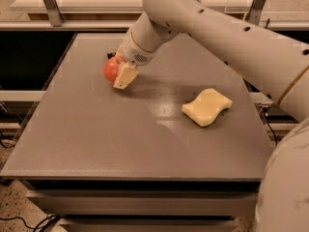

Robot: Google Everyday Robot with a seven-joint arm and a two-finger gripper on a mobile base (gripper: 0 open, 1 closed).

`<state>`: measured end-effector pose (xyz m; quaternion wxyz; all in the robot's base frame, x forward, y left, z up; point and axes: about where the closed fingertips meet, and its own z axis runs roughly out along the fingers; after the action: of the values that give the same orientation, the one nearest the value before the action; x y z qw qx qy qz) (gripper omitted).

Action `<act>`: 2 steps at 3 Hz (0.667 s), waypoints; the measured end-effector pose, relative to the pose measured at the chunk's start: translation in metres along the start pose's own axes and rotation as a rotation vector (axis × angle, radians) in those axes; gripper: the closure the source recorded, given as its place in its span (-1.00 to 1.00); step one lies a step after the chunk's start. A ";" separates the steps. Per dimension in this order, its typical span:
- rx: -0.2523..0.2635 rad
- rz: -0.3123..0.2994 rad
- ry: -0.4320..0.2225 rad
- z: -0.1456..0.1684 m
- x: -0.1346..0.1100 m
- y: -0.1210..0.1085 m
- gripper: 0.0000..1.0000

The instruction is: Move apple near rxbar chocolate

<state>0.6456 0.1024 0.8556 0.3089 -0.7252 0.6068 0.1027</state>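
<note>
The red-orange apple (110, 70) is at the back left of the grey table (96, 144). My gripper (116, 74) is shut on the apple; one pale finger (124, 76) covers its right side and the other is hidden behind it. A small dark piece of the rxbar chocolate (111, 55) shows just behind the apple, mostly hidden by my wrist. I cannot tell whether the apple rests on the table or hangs just above it.
A pale yellow wavy sponge (207, 107) lies on the right half of the table. My arm reaches in from the upper right over the table's back. A light shelf with metal posts (50, 6) runs behind the table.
</note>
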 end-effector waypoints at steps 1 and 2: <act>0.021 0.033 0.005 -0.002 0.013 -0.013 1.00; 0.033 0.055 0.003 -0.001 0.024 -0.025 1.00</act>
<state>0.6745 0.0843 0.8519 0.3169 -0.7030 0.6288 0.0999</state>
